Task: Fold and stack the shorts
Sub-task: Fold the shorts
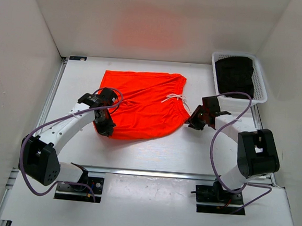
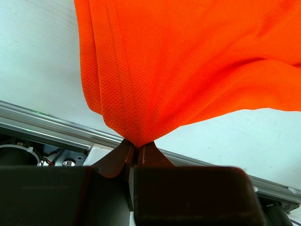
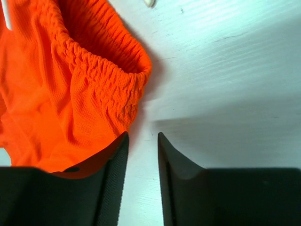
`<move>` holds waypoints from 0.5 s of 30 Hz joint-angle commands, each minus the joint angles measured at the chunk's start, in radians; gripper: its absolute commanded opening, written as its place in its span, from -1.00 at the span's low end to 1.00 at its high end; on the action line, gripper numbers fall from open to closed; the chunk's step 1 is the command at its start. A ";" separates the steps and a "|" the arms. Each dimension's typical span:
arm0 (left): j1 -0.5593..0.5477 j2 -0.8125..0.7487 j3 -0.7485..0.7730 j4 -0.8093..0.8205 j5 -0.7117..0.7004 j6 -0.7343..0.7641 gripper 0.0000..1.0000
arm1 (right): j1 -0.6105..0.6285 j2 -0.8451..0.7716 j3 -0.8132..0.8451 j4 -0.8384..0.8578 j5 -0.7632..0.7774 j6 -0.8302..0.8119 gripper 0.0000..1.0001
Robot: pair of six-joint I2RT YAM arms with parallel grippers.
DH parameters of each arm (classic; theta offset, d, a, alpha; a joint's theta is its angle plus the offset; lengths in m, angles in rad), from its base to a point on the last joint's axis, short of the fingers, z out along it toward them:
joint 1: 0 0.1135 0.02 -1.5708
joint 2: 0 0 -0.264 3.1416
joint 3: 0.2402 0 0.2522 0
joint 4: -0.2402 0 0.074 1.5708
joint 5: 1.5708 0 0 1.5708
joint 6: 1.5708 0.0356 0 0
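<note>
The orange-red shorts (image 1: 141, 104) lie spread on the white table, waistband at the right with a white drawstring (image 1: 174, 98). My left gripper (image 1: 105, 124) is shut on the shorts' near-left hem; in the left wrist view the fabric (image 2: 188, 61) fans up from the pinched fingertips (image 2: 137, 147). My right gripper (image 1: 194, 122) sits just right of the waistband's near corner. In the right wrist view it (image 3: 142, 136) is open with bare table between the fingers, and the gathered waistband (image 3: 101, 80) lies just left of the left finger (image 3: 115, 155).
A white basket (image 1: 261, 85) holding dark folded garments (image 1: 236, 73) stands at the back right. White walls enclose the table on three sides. An aluminium rail (image 1: 177, 174) runs along the near edge by the arm bases.
</note>
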 commanded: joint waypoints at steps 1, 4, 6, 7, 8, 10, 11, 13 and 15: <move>0.006 -0.008 0.011 -0.007 -0.029 0.008 -0.80 | -0.009 -0.038 -0.025 -0.001 0.074 0.037 -0.31; 0.006 -0.008 0.011 -0.007 -0.029 0.008 -0.80 | -0.009 -0.003 -0.012 0.011 0.036 0.027 -0.31; 0.006 -0.008 0.002 0.002 -0.020 0.008 -0.80 | -0.009 0.037 -0.011 0.050 0.005 0.027 -0.31; 0.006 -0.008 0.002 0.002 -0.020 0.017 -0.80 | 0.004 0.060 0.007 0.050 -0.004 0.027 -0.31; 0.006 -0.008 0.002 0.002 -0.020 0.017 -0.80 | 0.020 0.071 0.016 0.050 -0.004 0.027 -0.28; 0.006 -0.008 0.002 0.002 -0.020 0.017 -0.80 | 0.044 0.090 0.034 0.061 -0.004 0.027 -0.26; 0.006 -0.008 0.002 0.002 -0.029 0.017 -0.80 | 0.044 0.106 0.048 0.071 -0.017 0.027 -0.24; 0.015 -0.019 0.002 -0.007 -0.029 0.017 -0.80 | 0.063 0.117 0.057 0.085 -0.018 0.027 -0.24; 0.015 -0.019 0.002 -0.007 -0.029 0.017 -0.80 | 0.072 0.126 0.058 0.096 -0.018 0.027 -0.21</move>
